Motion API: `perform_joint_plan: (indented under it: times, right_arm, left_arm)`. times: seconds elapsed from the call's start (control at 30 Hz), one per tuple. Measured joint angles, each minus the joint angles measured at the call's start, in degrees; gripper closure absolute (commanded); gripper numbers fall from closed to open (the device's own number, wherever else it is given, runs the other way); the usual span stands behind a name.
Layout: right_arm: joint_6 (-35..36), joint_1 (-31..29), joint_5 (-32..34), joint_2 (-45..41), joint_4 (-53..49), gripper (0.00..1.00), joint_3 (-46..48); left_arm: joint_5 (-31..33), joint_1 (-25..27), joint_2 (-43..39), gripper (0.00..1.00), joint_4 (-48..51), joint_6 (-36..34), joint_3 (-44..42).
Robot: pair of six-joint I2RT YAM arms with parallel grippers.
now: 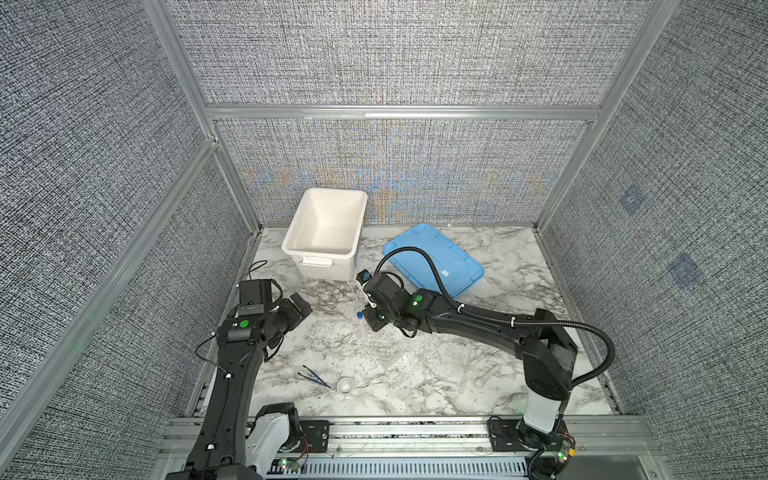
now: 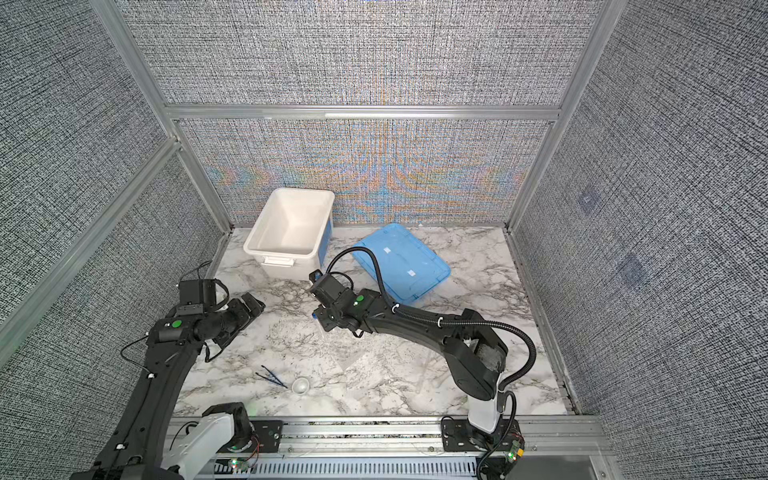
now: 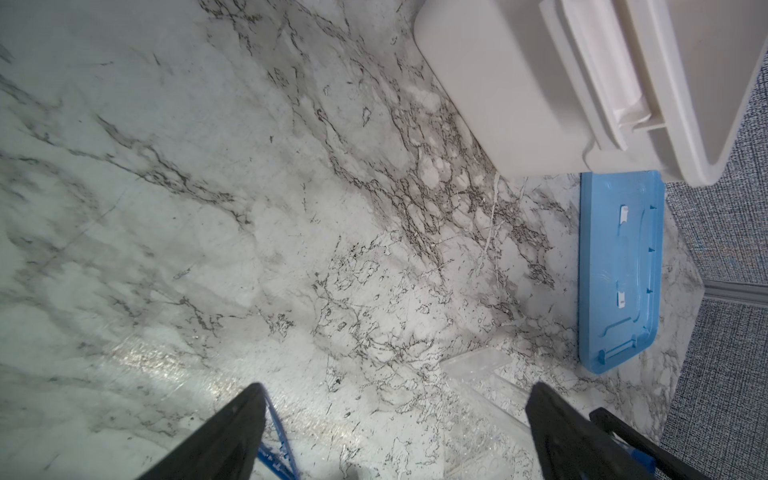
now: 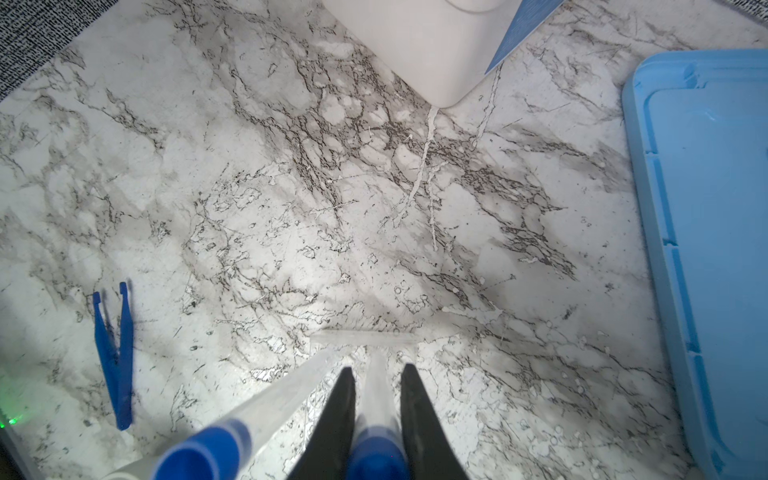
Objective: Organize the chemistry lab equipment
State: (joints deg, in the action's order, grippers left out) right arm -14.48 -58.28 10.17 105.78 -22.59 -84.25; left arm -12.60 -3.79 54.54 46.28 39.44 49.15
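My right gripper (image 4: 377, 368) points down at the middle of the table, part open around a clear tube with a blue cap (image 4: 377, 399). A second blue-capped tube (image 4: 266, 411) stands right beside it. In both top views only one blue cap (image 1: 359, 316) (image 2: 314, 316) shows by the gripper. Dark blue tweezers (image 1: 316, 376) (image 4: 116, 353) and a small round whitish dish (image 1: 345, 385) (image 2: 300, 385) lie near the front edge. My left gripper (image 1: 305, 309) (image 3: 399, 386) hovers open on the left with nothing in it.
The white tub (image 1: 291, 249) stands at the back left, the blue lid (image 1: 440, 257) lies flat to its right. Pale plastic pieces (image 1: 482, 370) lie at the front right. A clear plastic piece (image 3: 478, 365) lies ahead of the left gripper.
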Motion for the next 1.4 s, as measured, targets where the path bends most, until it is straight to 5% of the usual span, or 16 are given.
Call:
perform_joint_plan:
  times: [0.9, 1.4]
  right_arm:
    - [-0.02, -0.83, 1.36, -2.97, -1.49, 0.77, -0.35]
    - [-1.53, -0.87, 4.52, -18.67, -1.36, 0.63, 4.24]
  left_arm:
    - [-0.90, 0.00, -0.48, 0.01, -0.35, -0.22, -0.66]
    - [-5.03, 0.00, -0.66, 0.01, -1.70, -0.48, -2.16]
